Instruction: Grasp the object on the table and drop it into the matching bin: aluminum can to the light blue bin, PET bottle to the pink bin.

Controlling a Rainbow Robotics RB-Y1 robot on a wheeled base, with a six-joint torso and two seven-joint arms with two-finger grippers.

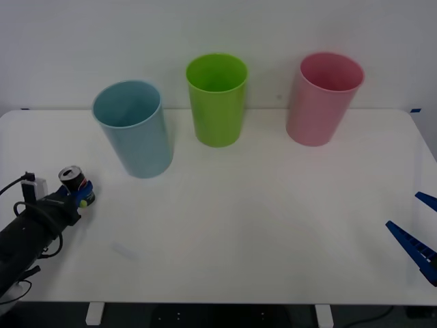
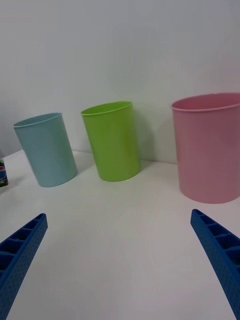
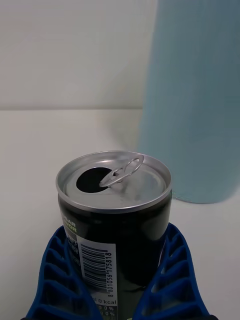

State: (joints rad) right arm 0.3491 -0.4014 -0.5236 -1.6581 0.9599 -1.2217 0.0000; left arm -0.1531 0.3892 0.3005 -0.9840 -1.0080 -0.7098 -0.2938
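The aluminum can (image 1: pixel 74 180), small and dark with an opened silver top, stands upright near the left side of the white table (image 1: pixel 259 225). My left gripper (image 1: pixel 80 198) is shut on it. In the left wrist view the blue ribbed fingers (image 3: pixel 55 270) bend around both sides of the can (image 3: pixel 115 200). The light blue bin (image 1: pixel 133 130) stands just behind and to the right of the can, close up in the left wrist view (image 3: pixel 195 100). The pink bin (image 1: pixel 321 99) stands at the back right. My right gripper (image 1: pixel 416 225) hangs open at the table's right edge, holding nothing.
A lime green bin (image 1: pixel 217 99) stands between the light blue and pink bins at the back. The right wrist view shows the three bins in a row: light blue bin (image 2: pixel 47 150), green bin (image 2: pixel 112 142), pink bin (image 2: pixel 210 150). A white wall rises behind the table.
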